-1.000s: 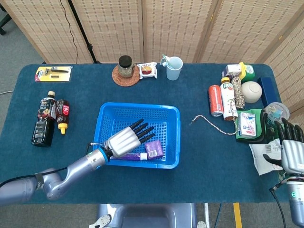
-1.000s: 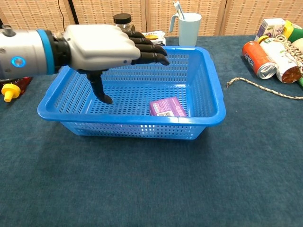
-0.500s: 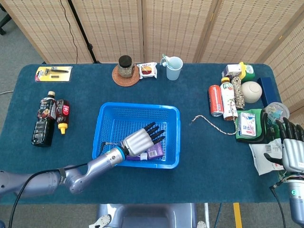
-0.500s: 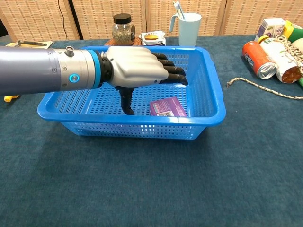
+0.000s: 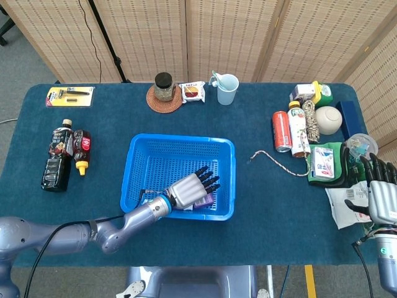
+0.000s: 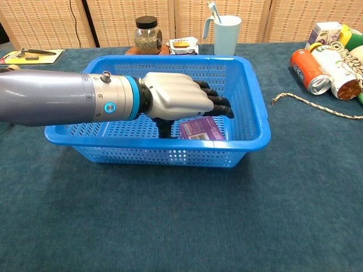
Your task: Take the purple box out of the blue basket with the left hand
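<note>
The purple box (image 6: pixel 202 129) lies flat in the near right corner of the blue basket (image 6: pixel 252 96), and in the head view nearly half of the purple box (image 5: pixel 205 202) shows beside the hand. My left hand (image 6: pixel 181 102) hovers inside the basket right over the box, palm down, dark fingers (image 6: pixel 218 106) stretched across its top and thumb hanging down at its left side; nothing is gripped. In the head view the left hand (image 5: pixel 189 189) covers about half of the box. My right hand (image 5: pixel 379 195) hovers at the table's far right edge, fingers apart, holding nothing.
Behind the basket stand a jar (image 5: pixel 164 85) on a coaster, a snack packet (image 5: pixel 193 92) and a pale blue cup (image 5: pixel 227 89). Bottles (image 5: pixel 62 152) lie at the left. Cans, cartons, a ball and a rope (image 5: pixel 277 162) crowd the right side.
My left hand has moved right and down into the basket, from its middle to directly over the purple box. The right hand has stayed put.
</note>
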You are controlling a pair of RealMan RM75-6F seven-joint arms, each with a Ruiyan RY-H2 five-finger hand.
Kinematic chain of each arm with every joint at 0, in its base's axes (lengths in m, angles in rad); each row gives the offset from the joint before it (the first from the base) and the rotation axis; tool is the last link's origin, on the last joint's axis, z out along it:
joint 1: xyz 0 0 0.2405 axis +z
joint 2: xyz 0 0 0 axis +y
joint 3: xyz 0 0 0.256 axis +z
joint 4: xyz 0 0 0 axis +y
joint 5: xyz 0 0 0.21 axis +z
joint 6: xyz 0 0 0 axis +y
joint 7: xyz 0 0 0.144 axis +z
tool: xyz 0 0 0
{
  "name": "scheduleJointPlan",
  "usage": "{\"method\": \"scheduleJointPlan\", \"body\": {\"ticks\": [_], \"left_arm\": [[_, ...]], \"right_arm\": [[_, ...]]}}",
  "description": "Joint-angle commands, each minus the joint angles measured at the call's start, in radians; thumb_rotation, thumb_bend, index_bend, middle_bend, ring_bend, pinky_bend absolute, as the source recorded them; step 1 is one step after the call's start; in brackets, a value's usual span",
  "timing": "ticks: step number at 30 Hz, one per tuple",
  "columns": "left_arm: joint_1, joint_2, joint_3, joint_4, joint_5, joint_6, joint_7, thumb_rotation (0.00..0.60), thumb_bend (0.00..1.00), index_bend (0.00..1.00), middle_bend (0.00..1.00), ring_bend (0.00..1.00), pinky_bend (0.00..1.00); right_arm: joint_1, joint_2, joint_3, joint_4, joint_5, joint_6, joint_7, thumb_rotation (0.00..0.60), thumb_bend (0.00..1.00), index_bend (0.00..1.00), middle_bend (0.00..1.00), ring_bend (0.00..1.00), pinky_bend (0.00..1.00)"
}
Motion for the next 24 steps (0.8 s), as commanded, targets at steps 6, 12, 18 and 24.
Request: {"method": "scheduleJointPlan", "body": {"ticks": [6, 12, 18, 24], "left_arm": [[-0.022, -0.024, 0.015, 0.020, -0.024, 0.003, -0.029, 0.600, 0.09, 0.00, 0.00, 0.00, 0.00], [-0.036, -0.033, 0.021, 0.038, -0.039, 0.003, -0.054, 0.600, 0.09, 0.01, 0.02, 0.05, 0.16], [-0.044, -0.046, 0.022, 0.054, -0.037, 0.015, -0.090, 0.600, 0.17, 0.34, 0.30, 0.32, 0.50], [-0.046, -0.049, 0.030, 0.062, -0.029, 0.044, -0.096, 0.600, 0.25, 0.46, 0.40, 0.41, 0.55]], "right_arm": [[0.001, -0.001, -0.002, -0.001, 0.000, -0.002, -0.001, 0.600, 0.00, 0.00, 0.00, 0.00, 0.00], [0.001, -0.001, -0.003, -0.002, -0.001, -0.002, -0.002, 0.600, 0.00, 0.00, 0.00, 0.00, 0.00], [0.002, -0.002, -0.004, -0.004, -0.003, -0.003, -0.002, 0.600, 0.00, 0.00, 0.00, 0.00, 0.00], [0.002, -0.002, -0.005, -0.003, -0.003, -0.002, -0.003, 0.600, 0.00, 0.00, 0.00, 0.00, 0.00]]}}
